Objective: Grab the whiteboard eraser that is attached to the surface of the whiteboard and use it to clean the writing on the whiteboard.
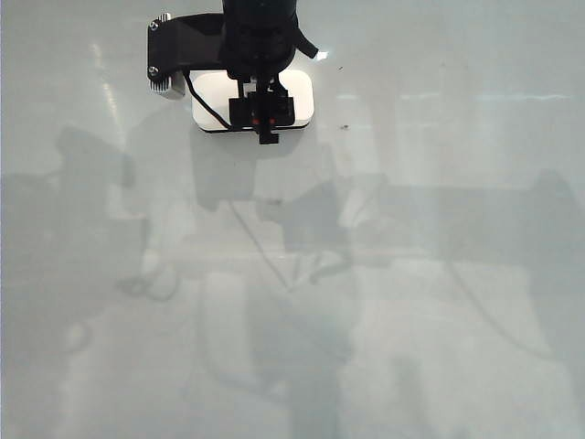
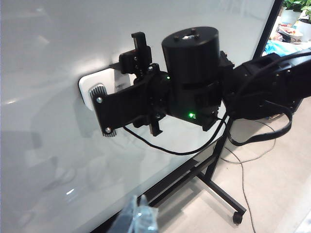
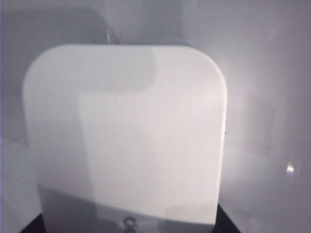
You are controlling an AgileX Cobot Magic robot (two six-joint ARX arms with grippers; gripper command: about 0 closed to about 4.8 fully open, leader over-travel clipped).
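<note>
One white rounded-rectangle plastic whiteboard eraser (image 1: 208, 102) sits on one glossy pale grey whiteboard (image 1: 411, 274), near its top edge. Right gripper (image 1: 267, 114) clamped on the eraser. Left gripper (image 2: 140, 218): one, away from the board, can't tell its state.

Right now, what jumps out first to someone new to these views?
The right gripper, a black arm head, sits over the white whiteboard eraser at the top of the exterior view. The eraser fills the right wrist view. The glossy whiteboard around it shows only shadows; no red writing is visible.

A black metal wheeled stand (image 2: 214, 170) rests on the pale floor (image 2: 272, 194); green potted plants (image 2: 296, 7) sit far behind.
</note>
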